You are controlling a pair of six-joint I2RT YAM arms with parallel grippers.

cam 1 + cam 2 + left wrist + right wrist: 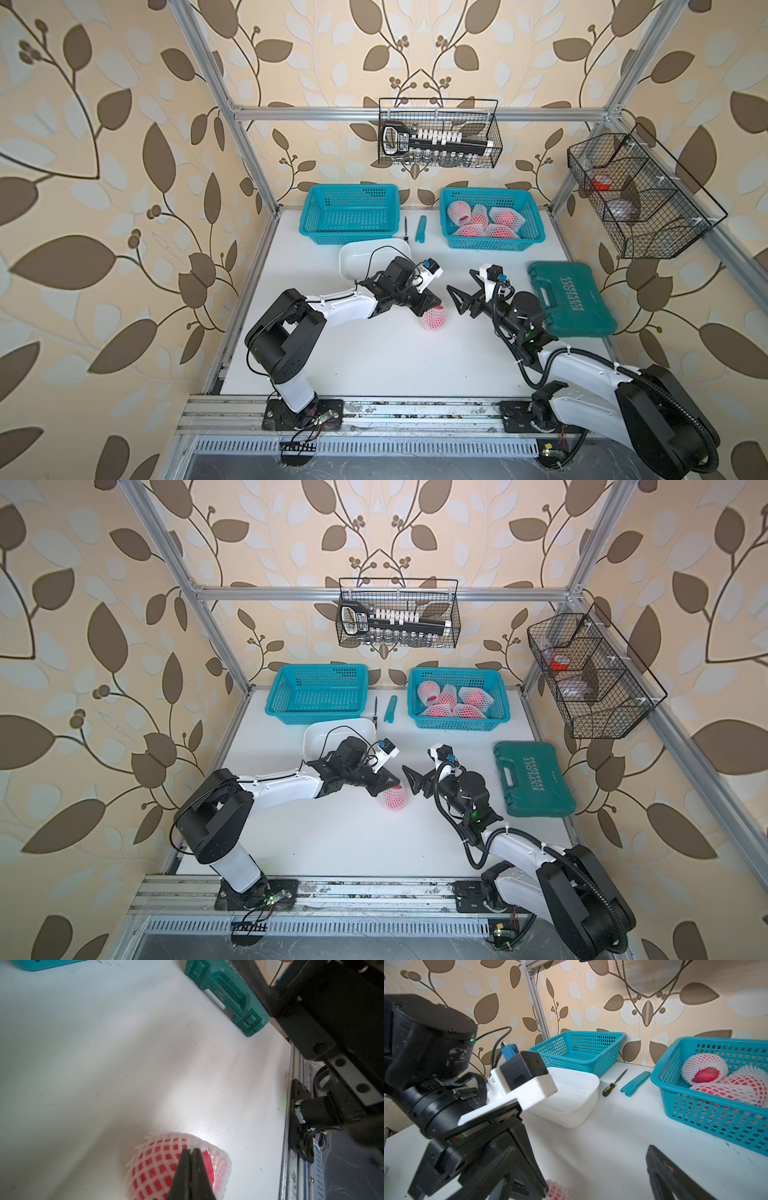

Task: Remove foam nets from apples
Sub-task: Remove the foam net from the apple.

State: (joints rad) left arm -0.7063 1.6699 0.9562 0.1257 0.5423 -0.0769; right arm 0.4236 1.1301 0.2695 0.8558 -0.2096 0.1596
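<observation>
Left gripper (437,303) shut at foam net (434,321); right gripper (455,300) wide open.
Both top views: net mid-table (374,361), red showing through the mesh; left tips on its far side; right jaws spread just right of it, holding nothing. Other netted apples (500,218) in far-right basket (490,245). Left wrist: fingers (182,1167) pressed flat together at net rim, apple (207,1160) bare in the opening; mesh caught or not, cannot tell. Right wrist: both fingers (675,1178) seen, nothing against them.
</observation>
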